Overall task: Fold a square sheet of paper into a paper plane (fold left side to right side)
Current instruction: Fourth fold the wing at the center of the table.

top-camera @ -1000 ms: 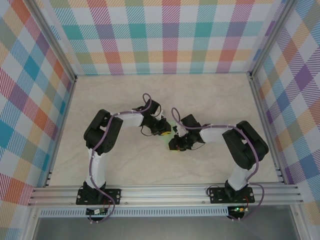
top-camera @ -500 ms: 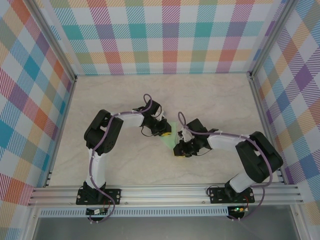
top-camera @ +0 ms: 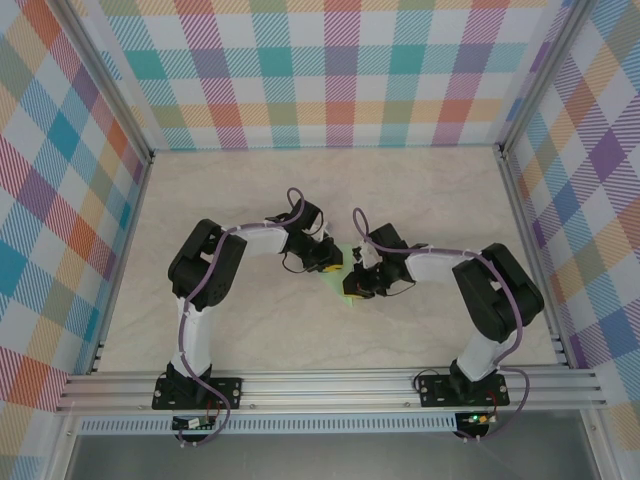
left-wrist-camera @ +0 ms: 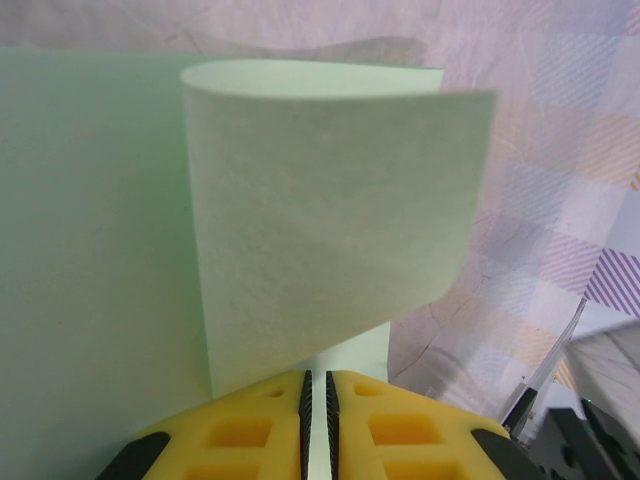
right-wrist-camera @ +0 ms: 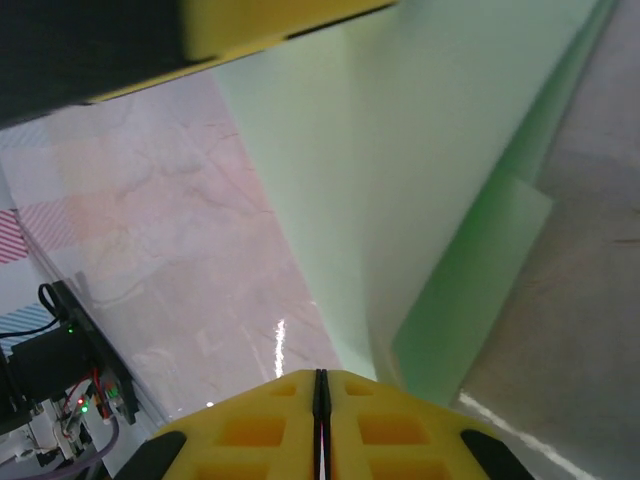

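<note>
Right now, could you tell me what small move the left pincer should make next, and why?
Probably carry the held edge a little further across and lower it. The left pincer is shut on the square sheet of paper, whose flap stands curled over in a loop, not yet flat or creased; the right pincer, shut, sits at the sheet.

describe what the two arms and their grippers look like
The left arm and right arm both have bulky black joint housings joined by white links, with purple cables looped along them. The left gripper and right gripper have yellow finger pads with rectangular recesses, set on black bodies.
</note>
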{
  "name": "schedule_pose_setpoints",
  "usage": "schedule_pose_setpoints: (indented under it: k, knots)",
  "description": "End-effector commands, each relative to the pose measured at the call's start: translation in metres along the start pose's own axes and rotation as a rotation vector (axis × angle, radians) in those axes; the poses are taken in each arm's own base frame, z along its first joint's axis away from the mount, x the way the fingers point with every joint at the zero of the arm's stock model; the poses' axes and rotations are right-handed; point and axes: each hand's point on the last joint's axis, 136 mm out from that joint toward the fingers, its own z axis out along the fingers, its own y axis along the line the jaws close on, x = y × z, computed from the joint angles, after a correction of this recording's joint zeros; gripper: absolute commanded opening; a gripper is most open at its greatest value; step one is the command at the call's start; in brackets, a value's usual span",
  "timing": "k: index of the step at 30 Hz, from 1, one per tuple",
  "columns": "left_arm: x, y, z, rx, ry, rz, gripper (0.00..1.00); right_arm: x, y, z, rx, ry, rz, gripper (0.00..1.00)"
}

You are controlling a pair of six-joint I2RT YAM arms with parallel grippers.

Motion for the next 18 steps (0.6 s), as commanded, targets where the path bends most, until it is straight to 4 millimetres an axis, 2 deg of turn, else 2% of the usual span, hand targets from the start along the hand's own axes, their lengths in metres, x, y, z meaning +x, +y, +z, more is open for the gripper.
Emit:
schedule_pose_setpoints:
  k: [1,5,10,13,15,18]
  knots:
    - [0.012,0.018,0.004,-0.075,0.023,-0.023,0.15,0.002,-0.006,0.004,0.015,0.008,0.026,0.1]
    - [0.01,0.013,0.001,-0.061,0.017,-0.018,0.15,0.018,-0.028,0.008,0.089,0.048,0.081,0.09]
    - [0.001,-0.014,-0.016,-0.019,-0.024,0.029,0.19,0.034,-0.056,0.006,0.213,0.081,0.138,0.07]
    - [-0.003,-0.033,-0.032,0.008,-0.061,0.066,0.25,0.039,-0.061,0.006,0.23,0.09,0.151,0.04]
    - [-0.003,-0.042,-0.042,0.022,-0.081,0.084,0.26,0.041,-0.065,0.006,0.245,0.096,0.154,0.0]
    - [0.004,-0.049,-0.052,0.038,-0.086,0.094,0.23,0.04,-0.068,0.006,0.266,0.101,0.153,0.0]
